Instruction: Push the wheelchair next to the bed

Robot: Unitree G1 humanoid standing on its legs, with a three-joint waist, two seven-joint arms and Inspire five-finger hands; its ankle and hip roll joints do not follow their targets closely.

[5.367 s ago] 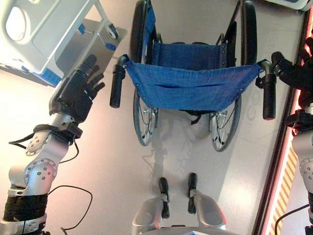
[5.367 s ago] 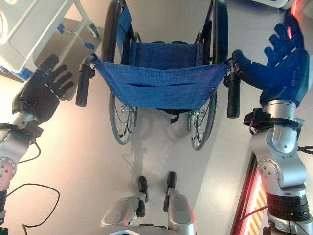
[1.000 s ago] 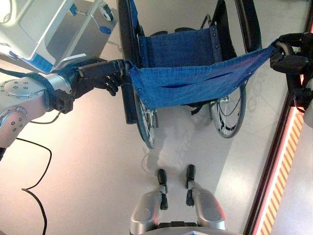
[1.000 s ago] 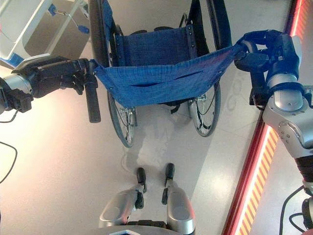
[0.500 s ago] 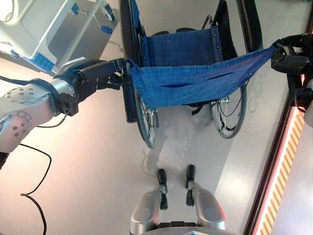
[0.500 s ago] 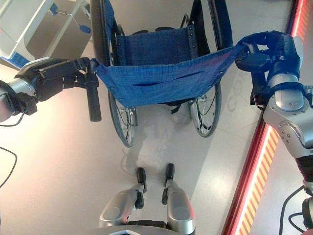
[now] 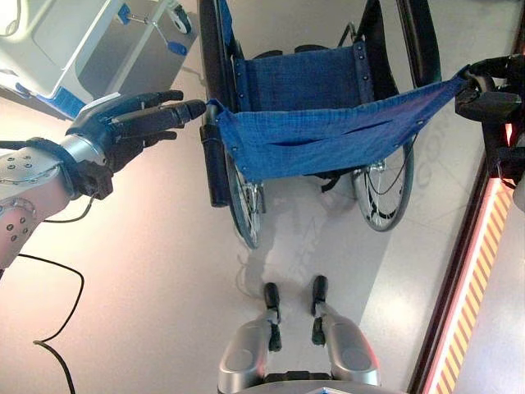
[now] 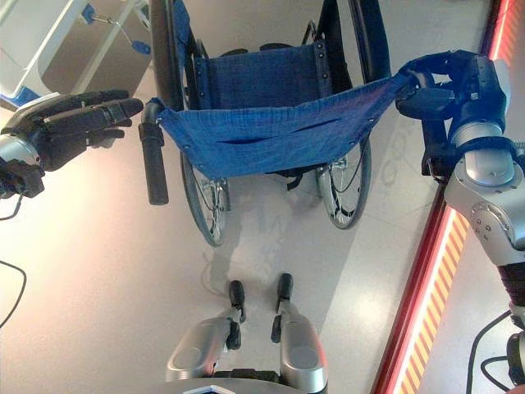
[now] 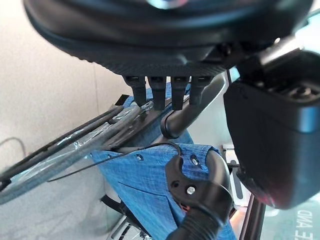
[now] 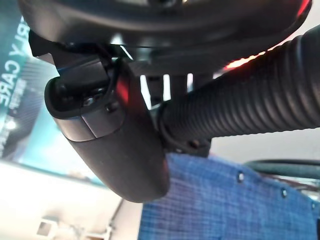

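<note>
Head views, looking down on the wheelchair (image 7: pixel 320 139) from behind its blue cloth backrest. It stands on the floor (image 7: pixel 164 279) in the upper middle of the frame, large wheels to either side, seat towards the top edge.

Bed (image 7: pixel 49 49): white and blue frame with a castor, upper left corner of the frame. The wheelchair is near it but apart, with a strip of bare floor between the bed's corner and the wheel on that side.

Left hand (image 7: pixel 115 127): open, fingers (image 9: pixel 160 92) straight and stretched out level towards the wheelchair. Fingertips are just beside the top of the left handle (image 7: pixel 215 168), where the cloth meets the tube. Contact cannot be told. Nothing is held. The black grip of this handle hangs free, lower in the frame than the fingertips.

Right hand (image 8: pixel 447 82): upper right of the frame, closed round the right handle (image 10: pixel 250 110). In its wrist view the ribbed black grip passes between the thumb and the fingers, with the blue cloth right next to it.

A red band with orange and yellow stripes (image 7: pixel 467 287) runs along the floor at the right edge of the frame, beside the wheelchair's right wheel.
</note>
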